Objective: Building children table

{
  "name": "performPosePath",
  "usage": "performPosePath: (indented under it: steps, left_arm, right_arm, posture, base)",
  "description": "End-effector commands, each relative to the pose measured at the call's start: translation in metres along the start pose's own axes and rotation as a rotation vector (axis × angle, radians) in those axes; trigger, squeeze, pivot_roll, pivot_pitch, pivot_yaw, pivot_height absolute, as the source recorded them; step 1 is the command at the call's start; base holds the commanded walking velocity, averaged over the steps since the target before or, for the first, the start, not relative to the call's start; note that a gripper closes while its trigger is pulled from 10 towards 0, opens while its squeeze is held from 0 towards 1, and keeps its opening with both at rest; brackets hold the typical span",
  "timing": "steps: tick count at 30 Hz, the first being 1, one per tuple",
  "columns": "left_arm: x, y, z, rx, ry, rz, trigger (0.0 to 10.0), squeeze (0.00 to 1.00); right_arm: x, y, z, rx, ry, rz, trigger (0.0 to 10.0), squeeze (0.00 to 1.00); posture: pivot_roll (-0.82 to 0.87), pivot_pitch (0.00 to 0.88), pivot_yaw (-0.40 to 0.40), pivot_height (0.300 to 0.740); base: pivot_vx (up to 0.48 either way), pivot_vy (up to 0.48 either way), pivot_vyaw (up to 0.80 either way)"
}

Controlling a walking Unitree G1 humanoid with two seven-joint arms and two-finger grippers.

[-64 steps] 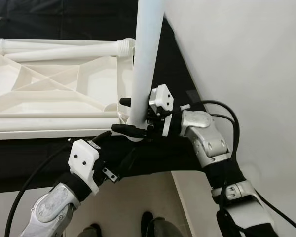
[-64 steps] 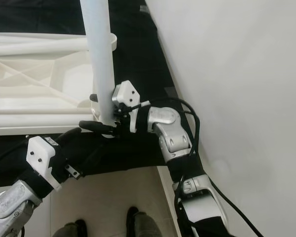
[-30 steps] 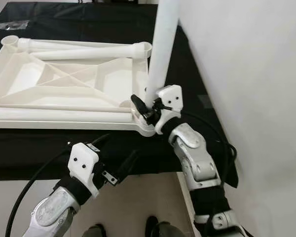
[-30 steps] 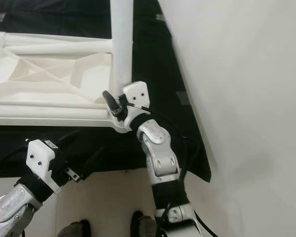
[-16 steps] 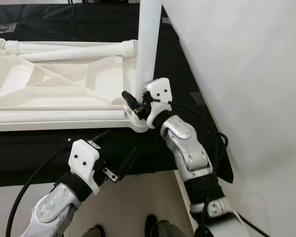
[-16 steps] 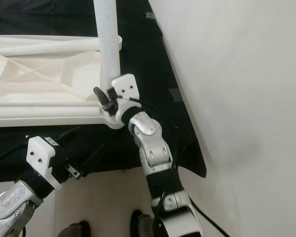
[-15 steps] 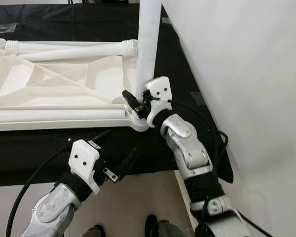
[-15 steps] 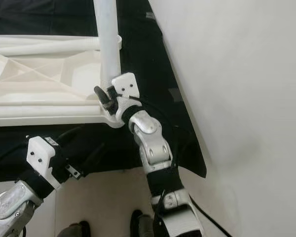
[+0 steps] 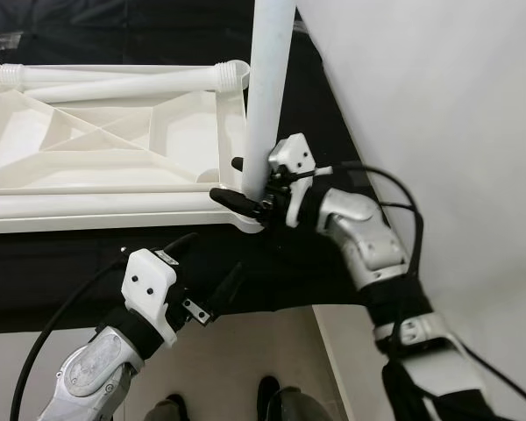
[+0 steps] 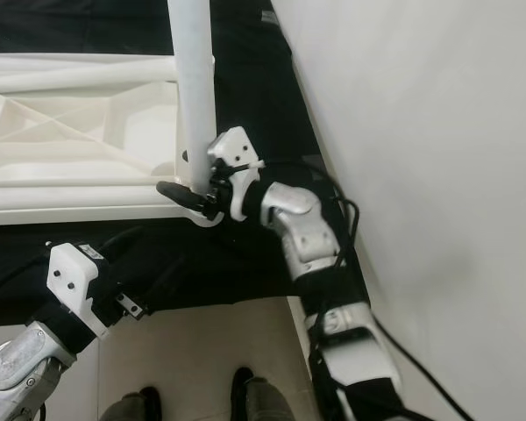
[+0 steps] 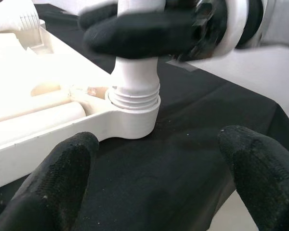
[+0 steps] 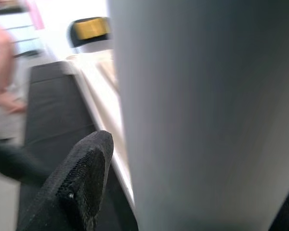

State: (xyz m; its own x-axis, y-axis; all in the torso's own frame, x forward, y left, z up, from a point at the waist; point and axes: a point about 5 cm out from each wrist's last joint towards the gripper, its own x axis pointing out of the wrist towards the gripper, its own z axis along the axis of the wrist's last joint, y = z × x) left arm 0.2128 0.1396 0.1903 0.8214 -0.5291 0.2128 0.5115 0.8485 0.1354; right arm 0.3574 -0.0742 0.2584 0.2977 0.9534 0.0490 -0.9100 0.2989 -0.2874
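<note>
A white plastic table top [image 9: 114, 149] lies upside down on a black cloth. One white table leg [image 9: 267, 96] stands upright in the near right corner socket [image 11: 134, 120], and its threaded base sits in the socket rim. My right gripper [image 9: 245, 181] is open around this leg just above the socket, one finger in front and one behind; the leg [image 12: 207, 120] looms close in the right wrist view beside one fingertip [image 12: 82, 178]. My left gripper [image 9: 206, 263] is open below the table's front edge, its fingers [image 11: 53, 178] pointing at the socket without touching it.
Three loose legs lie on the table top, two at the back [image 9: 114, 83] and one along the front [image 9: 96, 203]. A white wall [image 9: 438, 132] runs close on the right. The black cloth [image 9: 61, 272] hangs over the front edge, above the pale floor.
My right wrist has turned around the upright leg, so its fingers now lie level, and its elbow has swung out to the right. The left gripper has stayed in place.
</note>
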Motion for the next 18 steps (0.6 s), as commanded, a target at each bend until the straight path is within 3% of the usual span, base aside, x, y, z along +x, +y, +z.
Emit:
performPosePath:
  steps: [1,5,6,7,8,16,18]
  left_arm:
    - [-0.003,-0.004,-0.003,-0.016,0.023,-0.012,10.0,0.0]
    - [-0.004,-0.004,-0.004,-0.017,0.024,-0.015,10.0,0.0]
    - [-0.004,-0.004,-0.003,-0.017,0.024,-0.014,10.0,0.0]
    - [-0.004,-0.004,-0.003,-0.017,0.024,-0.014,10.0,0.0]
    - [-0.004,-0.004,-0.003,-0.016,0.024,-0.013,10.0,0.0]
    - [-0.004,-0.004,-0.004,-0.018,0.026,-0.01,10.0,0.0]
    - [-0.004,-0.005,-0.005,-0.022,0.026,-0.014,10.0,0.0]
  right_arm:
    - [0.0,0.003,-0.003,-0.003,-0.007,0.081,10.0,0.0]
    - [-0.001,0.0,-0.001,-0.017,0.003,0.145,10.0,0.0]
    - [-0.001,-0.002,0.0,-0.018,0.005,0.163,3.0,0.0]
    - [-0.001,-0.002,0.0,-0.018,0.005,0.163,3.0,0.0]
    - [-0.001,-0.003,0.001,-0.014,0.007,0.185,0.0,0.0]
    - [-0.004,-0.006,0.001,-0.009,0.013,0.236,0.0,0.0]
    - [-0.008,-0.007,-0.006,-0.002,0.017,0.178,0.0,0.0]
  posture:
    - [0.14,0.3,-0.112,0.74]
    - [0.14,0.3,-0.111,0.74]
    - [0.14,0.3,-0.115,0.74]
    - [0.14,0.3,-0.115,0.74]
    - [0.13,0.3,-0.119,0.74]
    - [0.12,0.299,-0.117,0.74]
    - [0.12,0.299,-0.121,0.74]
  base:
    - [0.0,0.0,0.0]
    - [0.0,0.0,0.0]
    - [0.0,0.0,0.0]
    - [0.0,0.0,0.0]
    - [0.0,0.0,0.0]
    - [0.0,0.0,0.0]
    - [0.0,0.0,0.0]
